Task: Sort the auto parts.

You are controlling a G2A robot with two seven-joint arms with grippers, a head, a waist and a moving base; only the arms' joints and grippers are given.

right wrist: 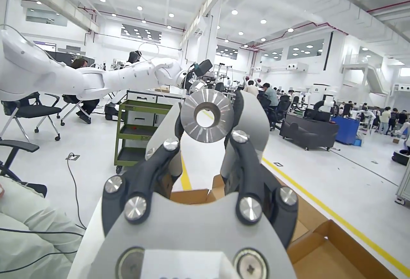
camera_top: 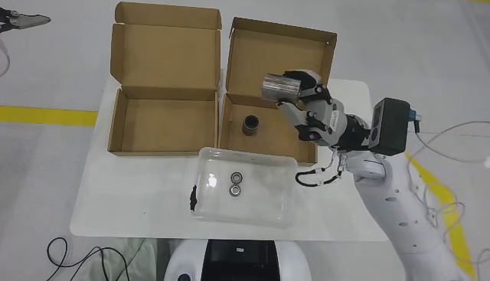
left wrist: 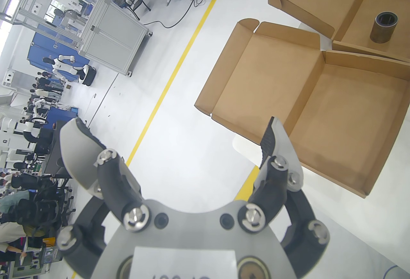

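While right hand (right wrist: 207, 115) clamps metal cylinder (camera_top: 276, 87), left hand (left wrist: 174, 129) spread wide, empty, sleeve (camera_top: 250, 124) in box (camera_top: 272, 142), bearings (camera_top: 236, 178) in tray (camera_top: 268, 204)

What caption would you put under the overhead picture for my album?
Right gripper holds a silver cylinder above the right-hand cardboard box, where a dark sleeve stands.

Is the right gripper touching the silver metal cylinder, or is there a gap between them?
Touching. The right wrist view shows the right gripper with its fingers pressed against both sides of the silver cylinder, with no gap.
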